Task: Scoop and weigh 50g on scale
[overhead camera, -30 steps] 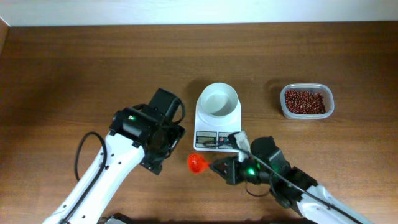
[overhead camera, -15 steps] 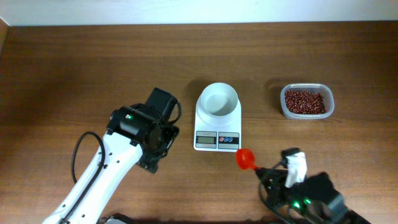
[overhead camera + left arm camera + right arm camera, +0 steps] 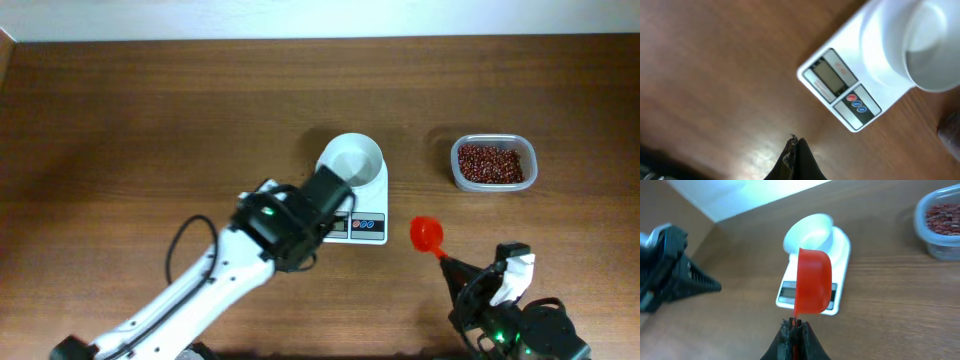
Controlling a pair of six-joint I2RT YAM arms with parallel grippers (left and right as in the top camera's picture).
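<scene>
Hovering over the tabletop just in front of the scale, the left pincer has its fingers pressed together with nothing between them. The right pincer is clamped on the handle of a red scoop, whose cup lies just right of the scale's front corner, apart from it. A white bowl stands on the scale. The beans lie heaped in a clear tub to the right of the scale.
</scene>
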